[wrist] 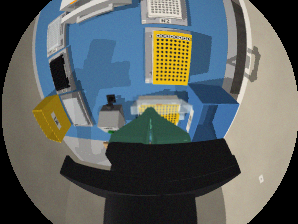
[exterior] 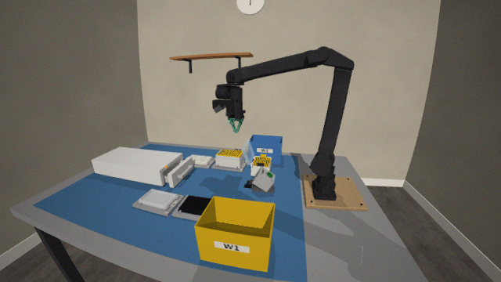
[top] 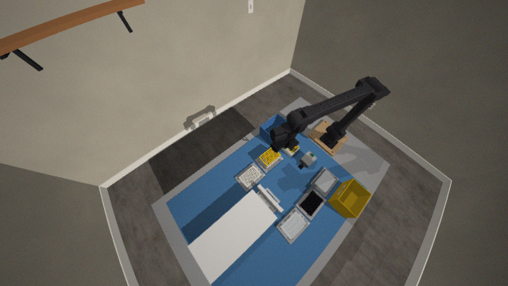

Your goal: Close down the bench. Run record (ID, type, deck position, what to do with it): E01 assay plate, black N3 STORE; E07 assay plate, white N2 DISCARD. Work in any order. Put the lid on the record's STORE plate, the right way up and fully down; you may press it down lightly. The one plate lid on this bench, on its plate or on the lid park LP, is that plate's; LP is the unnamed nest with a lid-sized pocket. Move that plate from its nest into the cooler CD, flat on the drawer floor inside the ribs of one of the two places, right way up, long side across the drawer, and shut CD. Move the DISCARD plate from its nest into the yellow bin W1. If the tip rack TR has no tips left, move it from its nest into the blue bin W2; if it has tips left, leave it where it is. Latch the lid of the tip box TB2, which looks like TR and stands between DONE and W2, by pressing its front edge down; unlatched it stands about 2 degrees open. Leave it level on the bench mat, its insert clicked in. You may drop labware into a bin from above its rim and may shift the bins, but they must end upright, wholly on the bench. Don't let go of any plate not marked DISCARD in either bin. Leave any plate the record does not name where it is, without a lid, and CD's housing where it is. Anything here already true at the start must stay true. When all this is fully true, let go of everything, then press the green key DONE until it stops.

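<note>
We read two labels in the exterior view. The yellow bin (exterior: 235,235) at the front of the tabletop (exterior: 340,243) carries a white tag on its front wall marked "W1" in black characters. The blue bin (exterior: 267,146) at the rear carries a smaller white tag marked "W2". We find no legible text in the top view; the wrist view shows a small white tag marked "N2".

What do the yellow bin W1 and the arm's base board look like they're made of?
Yellow bin W1: probably matte plastic or coated card, with thin, flat, evenly coloured walls. Base board: likely plywood or fibreboard, a tan, dull slab with small dark fastener dots.
</note>
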`<action>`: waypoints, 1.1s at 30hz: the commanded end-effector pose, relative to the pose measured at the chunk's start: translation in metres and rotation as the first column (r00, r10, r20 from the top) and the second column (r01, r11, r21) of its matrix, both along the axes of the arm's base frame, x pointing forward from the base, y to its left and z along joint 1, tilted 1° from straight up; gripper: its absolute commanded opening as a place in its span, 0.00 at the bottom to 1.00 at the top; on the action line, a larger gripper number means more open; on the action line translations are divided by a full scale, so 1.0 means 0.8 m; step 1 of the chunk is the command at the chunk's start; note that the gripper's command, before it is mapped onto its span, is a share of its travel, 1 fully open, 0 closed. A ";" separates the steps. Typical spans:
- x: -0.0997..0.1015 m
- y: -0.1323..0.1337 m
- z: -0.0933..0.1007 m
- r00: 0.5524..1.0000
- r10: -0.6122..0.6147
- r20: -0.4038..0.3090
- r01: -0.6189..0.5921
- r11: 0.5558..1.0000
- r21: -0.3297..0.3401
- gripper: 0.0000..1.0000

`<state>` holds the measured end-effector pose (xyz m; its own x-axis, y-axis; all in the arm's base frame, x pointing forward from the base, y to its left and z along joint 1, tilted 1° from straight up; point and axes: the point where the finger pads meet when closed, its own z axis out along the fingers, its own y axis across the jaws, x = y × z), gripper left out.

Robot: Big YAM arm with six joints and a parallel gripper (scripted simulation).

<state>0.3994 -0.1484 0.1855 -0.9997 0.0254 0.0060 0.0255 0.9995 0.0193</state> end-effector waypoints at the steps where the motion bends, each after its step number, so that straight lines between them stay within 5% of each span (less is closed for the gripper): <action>1: 0.017 -0.025 0.010 0.999 0.024 0.042 -0.023 1.000 -0.021 0.00; 5: 0.023 -0.045 0.010 0.998 0.025 0.056 -0.023 0.999 -0.030 0.00; 21: 0.013 -0.034 0.010 0.999 0.025 0.044 -0.024 0.999 -0.021 0.00; 22: 0.005 -0.034 -0.015 0.999 0.030 0.012 -0.030 1.000 -0.007 0.00; 30: 0.005 -0.033 -0.028 0.999 0.031 0.011 -0.031 1.000 -0.007 0.00; 31: 0.015 -0.037 -0.012 0.999 0.032 0.044 -0.031 0.999 -0.023 0.00; 33: 0.005 -0.032 -0.026 0.999 0.031 0.025 -0.031 0.999 -0.013 0.00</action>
<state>0.3990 -0.1696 0.1602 -0.9999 0.0044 0.0100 0.0046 0.9998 0.0203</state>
